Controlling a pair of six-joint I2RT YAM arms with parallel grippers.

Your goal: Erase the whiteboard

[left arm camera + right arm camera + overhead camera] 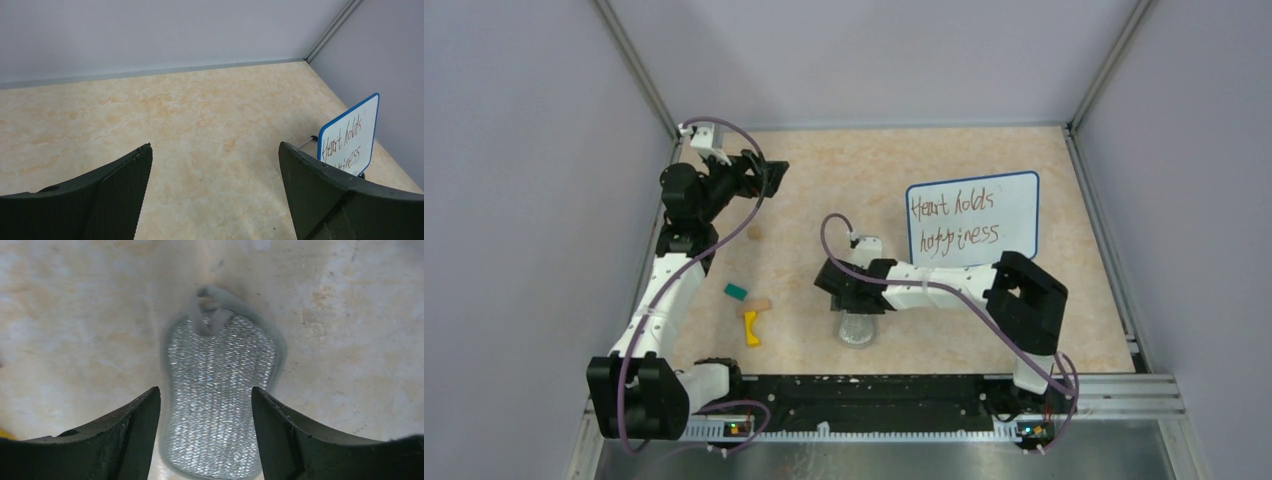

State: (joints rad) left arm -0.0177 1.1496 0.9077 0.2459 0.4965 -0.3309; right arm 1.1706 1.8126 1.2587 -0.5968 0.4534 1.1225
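A blue-framed whiteboard (972,219) with brown handwriting stands at the back right; it also shows at the right edge of the left wrist view (350,135). A silver mesh sponge with a grey rim and loop (220,385) lies flat on the table, seen in the top view (858,329) near the front middle. My right gripper (206,395) is open and low over the sponge, its fingers on either side of it, not closed on it. My left gripper (215,150) is open and empty, raised at the back left (769,175).
A green block (736,291), a tan block (760,304) and a yellow piece (751,328) lie at the front left. A small brown piece (753,232) lies further back. Grey walls close in the table on three sides.
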